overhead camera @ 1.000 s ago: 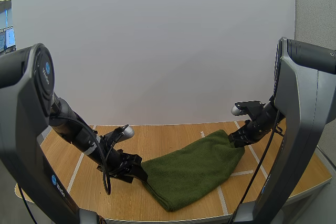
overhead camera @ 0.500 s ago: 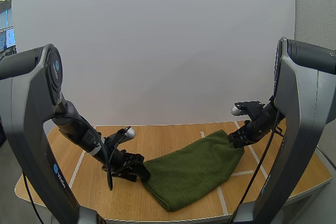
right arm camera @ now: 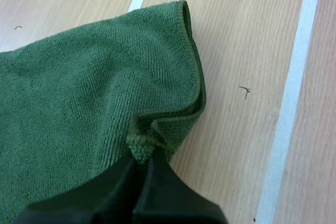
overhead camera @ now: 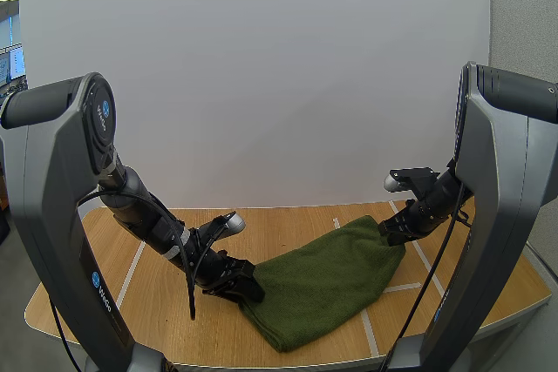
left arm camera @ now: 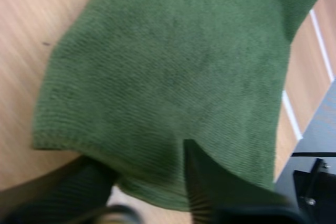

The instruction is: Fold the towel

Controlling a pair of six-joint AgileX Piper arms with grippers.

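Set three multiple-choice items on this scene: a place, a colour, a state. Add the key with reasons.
1. Where does the towel lie? A. on the wooden table B. in a tray C. over a pot
2. What colour is the towel? A. blue B. green C. white
3. How is the right gripper? A. open above the towel B. shut on nothing C. shut on a towel corner
Key: 1 A, it lies spread on the table; 2 B, the cloth is green; 3 C, the right wrist view shows its tips pinching a bunched corner.
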